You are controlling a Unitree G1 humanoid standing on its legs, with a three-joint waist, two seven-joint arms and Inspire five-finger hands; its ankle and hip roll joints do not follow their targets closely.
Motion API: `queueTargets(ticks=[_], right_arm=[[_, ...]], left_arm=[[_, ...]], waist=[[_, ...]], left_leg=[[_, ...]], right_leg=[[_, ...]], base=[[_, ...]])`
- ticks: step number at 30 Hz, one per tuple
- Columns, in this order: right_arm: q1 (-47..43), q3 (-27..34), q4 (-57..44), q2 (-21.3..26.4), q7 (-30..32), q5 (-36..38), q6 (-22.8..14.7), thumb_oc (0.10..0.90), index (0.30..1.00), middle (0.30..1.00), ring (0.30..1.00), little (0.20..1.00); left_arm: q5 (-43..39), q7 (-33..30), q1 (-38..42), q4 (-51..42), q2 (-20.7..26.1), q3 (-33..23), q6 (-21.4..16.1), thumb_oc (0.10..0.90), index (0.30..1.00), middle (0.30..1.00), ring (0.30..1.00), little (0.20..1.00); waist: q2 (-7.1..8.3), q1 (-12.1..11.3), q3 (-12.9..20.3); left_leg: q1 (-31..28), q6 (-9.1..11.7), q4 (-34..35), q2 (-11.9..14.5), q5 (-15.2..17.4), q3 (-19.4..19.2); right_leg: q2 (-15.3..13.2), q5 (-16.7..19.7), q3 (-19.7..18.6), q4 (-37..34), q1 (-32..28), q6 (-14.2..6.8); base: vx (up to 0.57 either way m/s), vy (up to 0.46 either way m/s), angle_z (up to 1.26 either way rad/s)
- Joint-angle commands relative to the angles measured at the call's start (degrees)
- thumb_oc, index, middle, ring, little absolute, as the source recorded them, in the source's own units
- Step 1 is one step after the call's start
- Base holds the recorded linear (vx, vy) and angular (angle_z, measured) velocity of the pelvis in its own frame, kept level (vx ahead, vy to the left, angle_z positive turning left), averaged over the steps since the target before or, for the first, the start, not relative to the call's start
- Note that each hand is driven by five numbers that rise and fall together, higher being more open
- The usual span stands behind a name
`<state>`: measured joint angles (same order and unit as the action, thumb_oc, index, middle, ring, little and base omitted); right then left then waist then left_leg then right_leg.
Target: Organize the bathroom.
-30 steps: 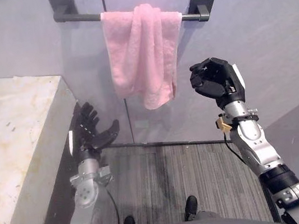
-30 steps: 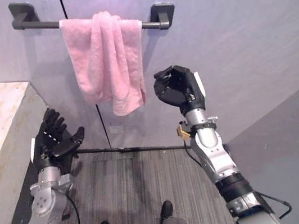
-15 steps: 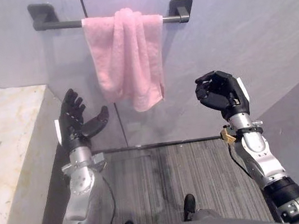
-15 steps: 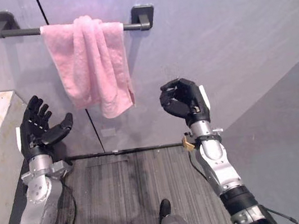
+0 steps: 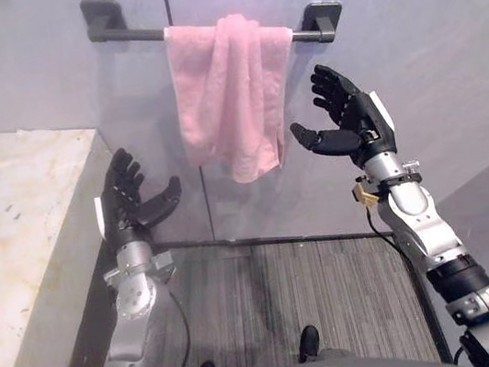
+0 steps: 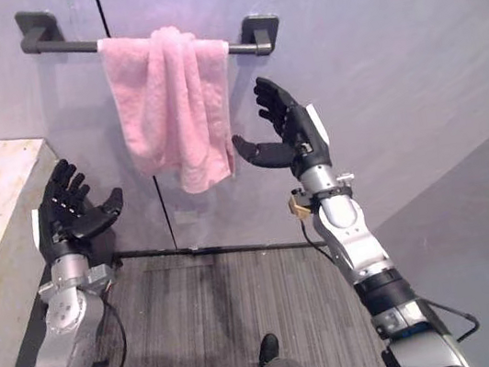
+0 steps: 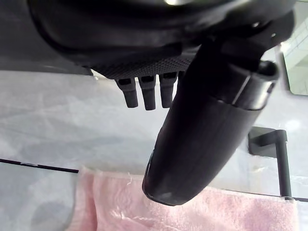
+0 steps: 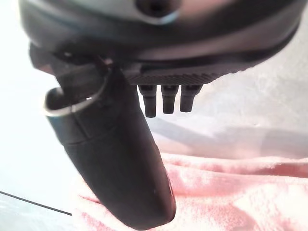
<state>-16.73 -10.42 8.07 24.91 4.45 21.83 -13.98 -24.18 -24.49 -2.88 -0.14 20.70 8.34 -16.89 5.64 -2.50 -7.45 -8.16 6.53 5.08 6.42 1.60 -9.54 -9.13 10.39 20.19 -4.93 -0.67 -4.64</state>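
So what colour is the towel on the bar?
Pink. The towel shows best in the left eye view.

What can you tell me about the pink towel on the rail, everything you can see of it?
The pink towel is soft terry-looking cloth, draped over the dark wall rail toward its right bracket. It hangs bunched in vertical folds, its lower edge uneven. Neither hand touches it: the open right hand is raised just beside its lower right edge, the open left hand lower on its other side.

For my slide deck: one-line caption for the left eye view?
Both robot hands, left and right, open on either side of a pink towel draped over a dark wall bar.
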Motion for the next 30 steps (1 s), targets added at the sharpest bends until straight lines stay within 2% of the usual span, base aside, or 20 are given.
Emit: queueTargets(ticks=[1,7,13,14,15,16,17,30], right_arm=[[-9.45,2.31,-1.79,4.16,-1.40,2.21,-3.20,0.800,0.900,0.900,0.900,0.900],[-10.66,1.79,-0.07,5.10,-3.53,3.03,-1.26,0.800,0.900,0.900,0.900,0.900],[-12.07,1.44,2.07,5.35,-3.88,3.36,-1.24,0.800,0.900,0.900,0.900,0.900],[-12.16,1.43,2.22,5.45,-3.76,3.44,-1.26,0.755,0.832,0.832,0.832,0.832],[-12.10,1.52,2.31,5.51,-3.59,3.40,-1.33,0.540,0.509,0.509,0.509,0.509],[-12.08,1.55,2.32,5.52,-3.55,3.34,-1.34,0.497,0.446,0.446,0.446,0.446],[-11.91,1.60,2.50,5.74,-3.15,2.25,-1.72,0.400,0.300,0.300,0.300,0.300],[-6.48,4.34,-0.58,4.50,2.33,-2.33,-6.55,0.400,0.300,0.300,0.300,0.300]], left_arm=[[2.44,1.64,5.93,-2.68,1.64,2.02,-3.90,0.800,0.900,0.900,0.900,0.900],[1.85,2.53,4.58,-2.71,2.18,1.73,-4.14,0.800,0.900,0.900,0.900,0.900],[1.26,2.69,4.13,-2.43,2.52,1.71,-4.58,0.800,0.900,0.900,0.900,0.900],[1.26,2.70,4.09,-2.48,2.54,1.67,-4.55,0.800,0.900,0.900,0.900,0.900],[1.25,2.83,3.99,-2.57,2.62,1.58,-4.56,0.800,0.900,0.900,0.900,0.900],[1.27,2.85,3.95,-2.60,2.65,1.55,-4.56,0.800,0.900,0.900,0.900,0.900],[1.19,2.53,3.73,-2.83,2.70,1.60,-4.59,0.800,0.900,0.900,0.900,0.900],[1.70,1.77,1.50,-3.22,2.62,1.25,-5.38,0.800,0.900,0.900,0.900,0.900]], waist=[[-1.51,-1.14,2.38],[-1.22,-2.05,2.25],[-1.02,-2.58,2.18],[-1.01,-2.62,2.17],[-1.00,-2.66,2.16],[-1.00,-2.67,2.17],[-0.99,-2.71,2.11],[-1.16,-1.93,1.36]], left_leg=[[0.27,-4.51,-0.49,-5.23,3.59,-3.93],[0.32,-4.49,-0.80,-5.15,3.66,-3.72],[0.27,-4.42,-0.93,-5.08,3.70,-3.53],[0.28,-4.42,-0.93,-5.08,3.68,-3.48],[0.28,-4.43,-0.92,-5.10,3.68,-3.40],[0.28,-4.44,-0.92,-5.10,3.69,-3.38],[0.26,-4.44,-0.92,-5.09,3.72,-3.39],[0.04,-5.08,-1.20,-5.28,4.15,-3.81]], right_leg=[[-1.54,-8.32,2.92,3.94,-2.87,-8.13],[-1.58,-8.58,3.45,4.15,-3.15,-7.98],[-1.55,-8.75,3.68,4.39,-3.28,-7.92],[-1.54,-8.77,3.66,4.42,-3.27,-7.91],[-1.50,-8.77,3.60,4.41,-3.26,-7.88],[-1.49,-8.76,3.59,4.40,-3.26,-7.88],[-1.56,-8.80,3.72,4.41,-3.32,-7.88],[-1.90,-8.84,3.17,5.22,-2.63,-8.25]], base=[[0.02,-0.002,0.07],[0.01,-0.001,0.05],[0.02,-0.003,0.05],[0.04,0.002,0.04],[0.00,0.000,0.00],[0.04,0.009,0.01],[0.03,0.008,0.01],[0.02,0.003,0.00]])
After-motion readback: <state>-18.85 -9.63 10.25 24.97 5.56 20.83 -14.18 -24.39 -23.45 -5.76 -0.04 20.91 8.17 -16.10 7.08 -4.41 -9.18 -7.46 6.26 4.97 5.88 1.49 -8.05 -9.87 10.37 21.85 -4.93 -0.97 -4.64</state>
